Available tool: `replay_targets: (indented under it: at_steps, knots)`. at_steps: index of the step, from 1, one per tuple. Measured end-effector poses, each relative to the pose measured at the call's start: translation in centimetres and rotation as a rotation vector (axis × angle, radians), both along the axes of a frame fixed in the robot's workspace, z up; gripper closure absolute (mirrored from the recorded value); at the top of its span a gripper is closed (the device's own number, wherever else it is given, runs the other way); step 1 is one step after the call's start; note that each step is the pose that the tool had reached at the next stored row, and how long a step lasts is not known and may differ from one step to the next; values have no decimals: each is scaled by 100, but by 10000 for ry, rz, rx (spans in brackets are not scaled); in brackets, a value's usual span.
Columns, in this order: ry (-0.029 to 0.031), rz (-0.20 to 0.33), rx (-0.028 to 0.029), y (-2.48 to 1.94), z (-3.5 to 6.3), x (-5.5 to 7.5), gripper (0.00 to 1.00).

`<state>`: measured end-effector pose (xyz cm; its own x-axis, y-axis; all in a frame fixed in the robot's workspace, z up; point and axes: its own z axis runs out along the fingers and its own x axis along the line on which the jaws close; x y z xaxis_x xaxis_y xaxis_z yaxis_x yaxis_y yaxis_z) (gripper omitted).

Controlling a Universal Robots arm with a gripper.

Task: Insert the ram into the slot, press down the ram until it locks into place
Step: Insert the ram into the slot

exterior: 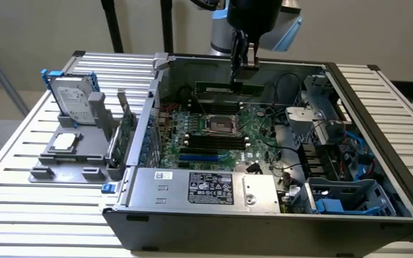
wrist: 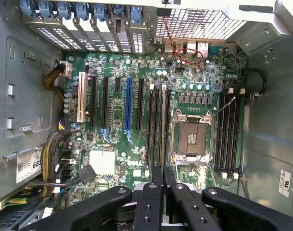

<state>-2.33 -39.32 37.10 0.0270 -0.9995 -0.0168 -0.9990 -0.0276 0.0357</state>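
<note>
In the exterior view the claw (exterior: 243, 72) hangs over the open case (exterior: 264, 231) on the bench (exterior: 20, 226). It is clenched on the ram (exterior: 225, 87), which lies level and clear above the board. Black slots (exterior: 206, 141) lie on the near side of the socket (exterior: 219, 124). In the wrist view the claw's fingers (wrist: 155, 197) are pressed close together, in line with the slots beside the socket.

Matt grey sheet metal for the computer case (exterior: 264, 228), green circuit board for the ram (exterior: 225, 87) and motherboard (wrist: 204, 72), smooth black plastic for the memory slots (wrist: 155, 120).
</note>
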Motion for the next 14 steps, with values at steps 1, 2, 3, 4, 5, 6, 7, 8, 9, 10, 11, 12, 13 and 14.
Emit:
replay_targets:
  at_steps: [1,2,3,4,5,6,7,8,9,10,11,12,13,14]
  knots:
    - [-1,0,0,0,-18,-4,87]
    - [-2,-2,0,0,-36,-11,87]
    - [-2,-2,0,0,-54,-17,87]
    - [-1,-2,-1,0,-71,-23,87]
    - [-2,-1,0,0,-90,-30,87]
    - [-2,-2,0,0,-109,-35,87]
    - [-2,-1,1,0,-127,-35,87]
    - [-2,-1,0,0,-145,-35,87]
    - [-2,-1,-1,0,-163,-35,87]
    - [-2,-1,-1,0,-181,-35,87]
    - [-2,-1,0,0,-199,-35,87]
    - [-2,-2,0,0,-217,-35,87]
    - [-2,-2,1,0,-236,-35,87]
    - [-2,-2,0,-1,-253,-35,87]
